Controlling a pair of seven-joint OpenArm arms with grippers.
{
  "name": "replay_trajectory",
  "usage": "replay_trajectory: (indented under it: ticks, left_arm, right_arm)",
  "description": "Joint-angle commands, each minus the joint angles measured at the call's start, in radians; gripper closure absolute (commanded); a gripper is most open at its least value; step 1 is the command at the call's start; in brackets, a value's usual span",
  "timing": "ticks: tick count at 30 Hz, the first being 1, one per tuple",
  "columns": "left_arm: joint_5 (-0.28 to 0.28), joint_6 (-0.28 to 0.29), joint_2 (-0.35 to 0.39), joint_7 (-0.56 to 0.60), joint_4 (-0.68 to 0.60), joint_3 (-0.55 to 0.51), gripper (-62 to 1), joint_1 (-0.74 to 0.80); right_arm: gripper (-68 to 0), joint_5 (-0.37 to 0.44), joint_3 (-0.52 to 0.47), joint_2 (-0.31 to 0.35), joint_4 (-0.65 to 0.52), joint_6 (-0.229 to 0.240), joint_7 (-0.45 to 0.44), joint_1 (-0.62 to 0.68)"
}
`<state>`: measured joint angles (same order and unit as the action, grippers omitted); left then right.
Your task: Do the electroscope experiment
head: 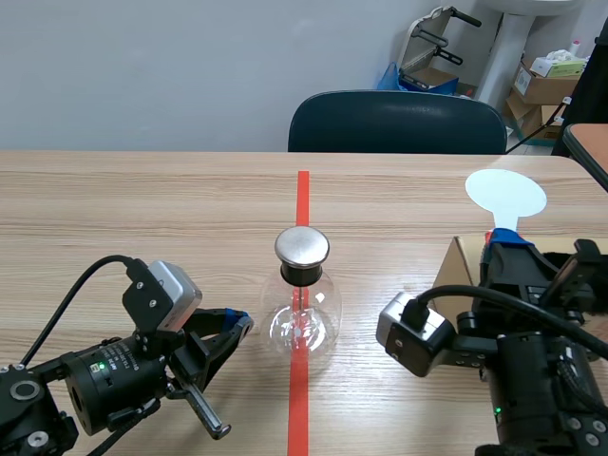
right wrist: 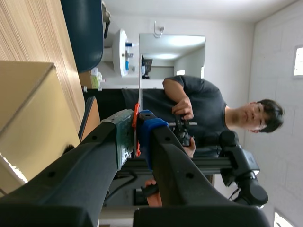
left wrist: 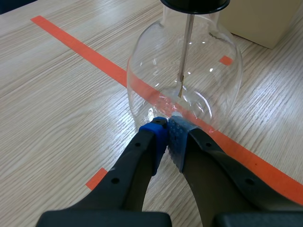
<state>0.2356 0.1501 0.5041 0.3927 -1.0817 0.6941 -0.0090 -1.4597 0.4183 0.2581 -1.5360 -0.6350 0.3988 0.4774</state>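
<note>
The electroscope, a clear round flask with a metal cap and an inner rod, stands on the tape line of the wood-grain table. At its base the left gripper is clenched on nothing; to its right the right gripper clamps a white paddle. Beyond it stand a dark chair and a grey wall.

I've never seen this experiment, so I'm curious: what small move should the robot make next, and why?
Probably the right gripper should carry its white round-headed paddle toward the shiny metal cap of the clear glass flask. The paddle is gripped but stands well away from the cap, while the shut left gripper rests at the flask's base.
</note>
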Motion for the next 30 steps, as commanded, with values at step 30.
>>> replay_trajectory:
  ticks: [30]
  left_arm:
    - [0.006, -0.002, -0.008, 0.010, -0.015, -0.003, -4.1, -0.003]
  right_arm:
    - [-2.0, -0.001, -0.006, 0.005, -0.005, -0.007, -0.723, -0.006]
